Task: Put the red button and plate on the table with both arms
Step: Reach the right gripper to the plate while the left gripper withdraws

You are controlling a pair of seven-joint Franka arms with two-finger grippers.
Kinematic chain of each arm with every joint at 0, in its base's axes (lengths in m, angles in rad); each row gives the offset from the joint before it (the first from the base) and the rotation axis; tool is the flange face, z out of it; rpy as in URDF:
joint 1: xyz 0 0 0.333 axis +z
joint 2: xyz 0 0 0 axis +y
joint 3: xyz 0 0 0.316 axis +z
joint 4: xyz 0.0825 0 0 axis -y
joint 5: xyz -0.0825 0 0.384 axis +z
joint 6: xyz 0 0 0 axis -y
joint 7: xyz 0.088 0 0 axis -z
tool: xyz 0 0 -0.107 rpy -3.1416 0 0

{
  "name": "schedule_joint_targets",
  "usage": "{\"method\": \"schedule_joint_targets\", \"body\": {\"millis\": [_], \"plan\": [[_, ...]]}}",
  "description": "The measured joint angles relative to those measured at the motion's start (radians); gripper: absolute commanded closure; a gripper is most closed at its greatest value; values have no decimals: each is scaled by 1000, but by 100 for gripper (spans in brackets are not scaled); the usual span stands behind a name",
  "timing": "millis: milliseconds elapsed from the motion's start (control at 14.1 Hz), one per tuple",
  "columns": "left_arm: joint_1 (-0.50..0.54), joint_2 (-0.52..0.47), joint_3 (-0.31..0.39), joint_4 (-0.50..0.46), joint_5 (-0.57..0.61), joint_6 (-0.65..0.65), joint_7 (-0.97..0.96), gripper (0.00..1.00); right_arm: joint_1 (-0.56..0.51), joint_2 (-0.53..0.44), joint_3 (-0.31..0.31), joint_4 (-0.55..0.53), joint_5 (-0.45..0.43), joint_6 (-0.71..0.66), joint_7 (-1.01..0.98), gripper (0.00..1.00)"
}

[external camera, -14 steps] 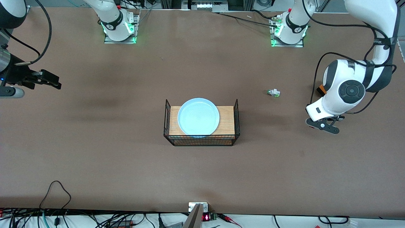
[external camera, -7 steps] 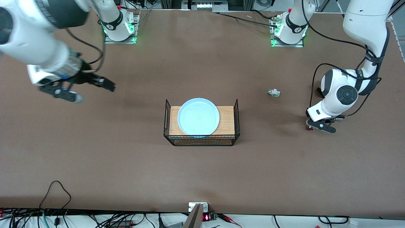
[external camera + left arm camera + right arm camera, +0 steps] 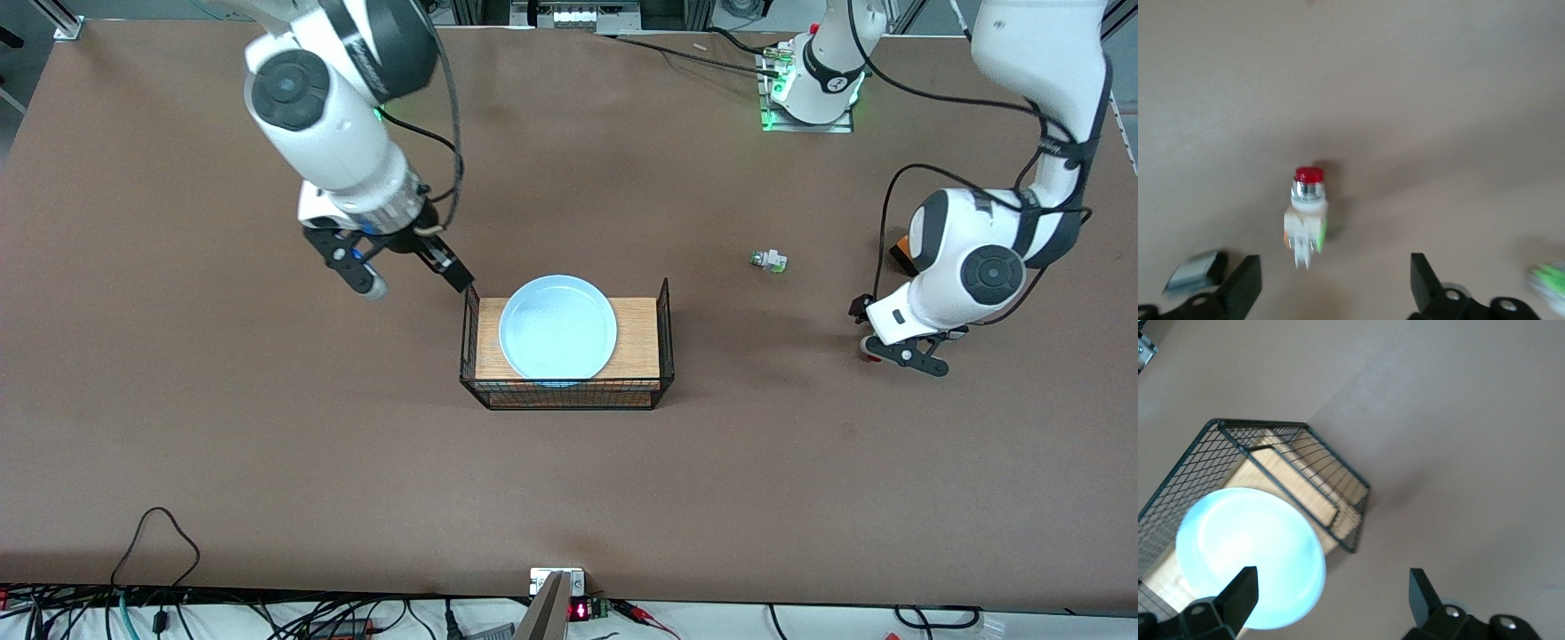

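Note:
The pale-blue plate (image 3: 557,327) lies on the wood-topped wire rack (image 3: 662,338) at the middle of the table (image 3: 267,427). My right gripper (image 3: 402,265) is open and empty, in the air beside the rack's end toward the right arm. Its wrist view shows the plate (image 3: 1248,557) by one finger and bare table under the open right gripper (image 3: 1331,593). The red button (image 3: 1307,207) lies on the table, red cap pointing away from my open left gripper (image 3: 1335,280). In the front view the left gripper (image 3: 893,342) hangs low and mostly hides the button.
A green-tipped white part (image 3: 770,260) lies on the table between the rack and the left arm, farther from the front camera than the left gripper; it shows blurred in the left wrist view (image 3: 1548,280). The rack's black wire walls (image 3: 1338,480) rise at its two ends.
My right arm has swung in from the right arm's end of the table to beside the rack. My left gripper has stayed low over the red button, shifting only slightly.

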Motion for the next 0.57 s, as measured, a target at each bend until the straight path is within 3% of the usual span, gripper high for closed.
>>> {"method": "schedule_joint_targets", "body": {"millis": [142,284,568], "plan": [[-5,-69,-34,126,-26,-238,-60,0,43,60,0,0,0,72,100,0],[-11,-146,-46,211,-96,-379,-128,0,79,109,-1,2,0,120,160,0],[-16,-306,-47,228,-152,-411,-241,0,87,165,-5,5,0,127,174,0]]}}
